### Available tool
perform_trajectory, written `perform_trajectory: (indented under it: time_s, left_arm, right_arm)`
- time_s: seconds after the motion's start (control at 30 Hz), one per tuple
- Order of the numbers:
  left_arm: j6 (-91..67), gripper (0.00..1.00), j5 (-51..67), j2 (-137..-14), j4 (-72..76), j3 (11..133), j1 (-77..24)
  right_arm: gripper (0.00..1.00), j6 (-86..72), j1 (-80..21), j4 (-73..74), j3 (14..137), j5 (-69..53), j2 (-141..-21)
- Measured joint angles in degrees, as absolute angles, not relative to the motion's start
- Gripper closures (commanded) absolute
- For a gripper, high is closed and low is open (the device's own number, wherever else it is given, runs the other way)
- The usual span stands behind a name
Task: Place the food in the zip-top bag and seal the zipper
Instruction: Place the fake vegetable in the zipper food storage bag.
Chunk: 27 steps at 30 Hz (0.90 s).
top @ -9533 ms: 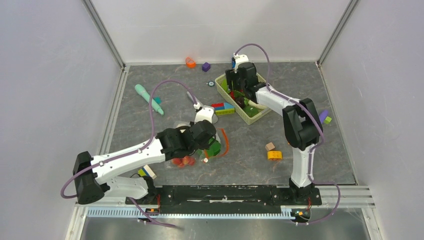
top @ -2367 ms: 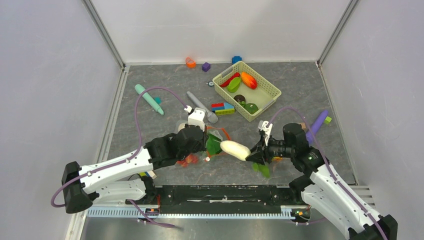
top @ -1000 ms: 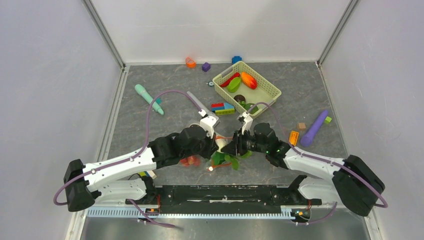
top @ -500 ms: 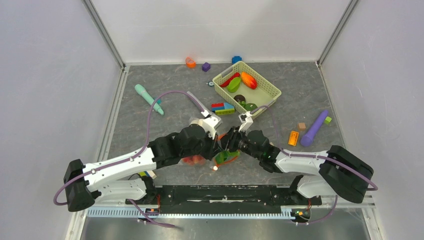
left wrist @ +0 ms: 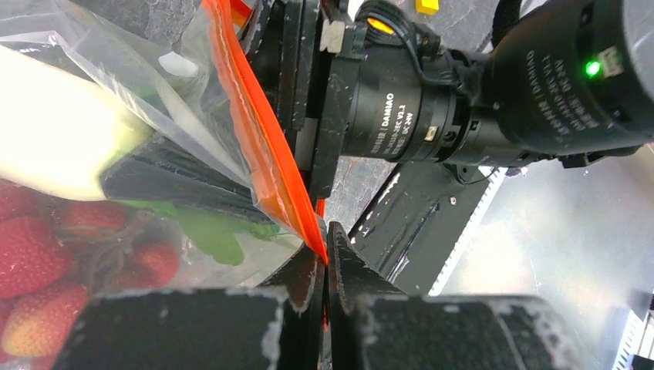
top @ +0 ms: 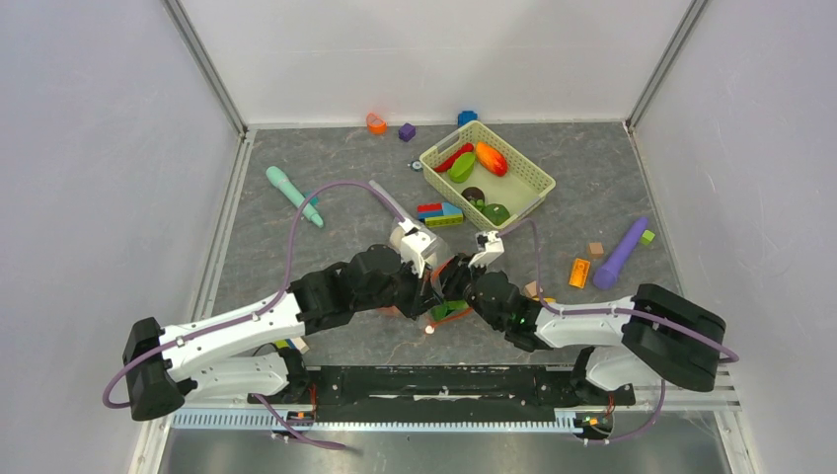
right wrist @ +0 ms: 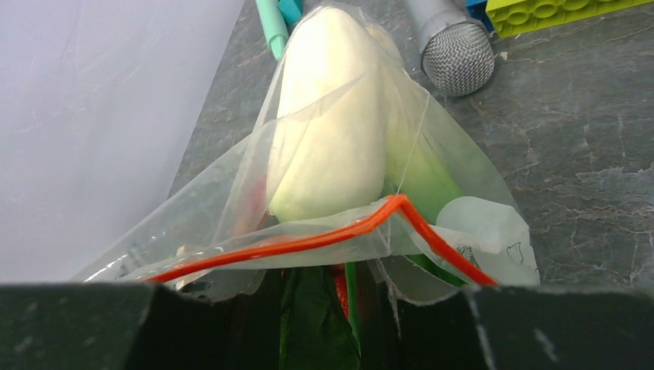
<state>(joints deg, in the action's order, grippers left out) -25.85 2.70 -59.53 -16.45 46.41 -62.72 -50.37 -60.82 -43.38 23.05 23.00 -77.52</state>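
Note:
The clear zip-top bag [right wrist: 224,204] hangs between my two grippers near the table's front middle. Pinched in my shut left gripper [left wrist: 324,258] is its orange-red zipper [left wrist: 258,146], at the mouth edge. The white radish [right wrist: 328,131] lies inside the bag, past the zipper [right wrist: 308,241]. My right gripper [right wrist: 316,297] is at the mouth, shut on the radish's green leafy end [right wrist: 328,308]. Red berries [left wrist: 35,258] lie deeper in the bag. More food sits in the pale green basket [top: 528,194]: orange-red [top: 492,158], green [top: 461,167] and dark purple [top: 474,195] pieces.
A grey microphone-like tool [right wrist: 459,58] and building blocks [top: 439,214] lie just beyond the bag. A teal tool [top: 293,195] is at the left, a purple tool [top: 620,254] and an orange block [top: 579,272] at the right. Small blocks [top: 407,130] sit by the back wall.
My right gripper has moved left, carrying the radish into the bag's mouth. The left gripper has kept its pinch on the zipper edge and shifted a short way.

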Motion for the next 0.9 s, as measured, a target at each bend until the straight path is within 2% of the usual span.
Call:
perform_trajectory:
  time_s: [0.1,0.23,0.4,0.9]
  left_arm:
    - [-25.85,0.98,3.22,-59.53,-16.12,46.41,-62.67]
    - [-25.85,0.98,3.86,-59.53,-16.08,46.39,-62.63]
    - [-25.87,0.98,4.03,-59.51,-15.9,46.15,-62.43]
    - [-27.49,0.98,0.89,-53.21,-14.85,43.64,-62.48]
  right_arm:
    - [0.87,-50.04,-61.93,-45.58,23.05,26.15,-79.22]
    - [0.74,-49.01,-63.48,-48.34,23.2,29.95,-81.32]
    - [0.67,-46.17,-65.41,-48.97,24.08,34.24,-82.46]
    - [0.65,-34.39,-73.17,-42.59,28.62,55.94,-83.68]
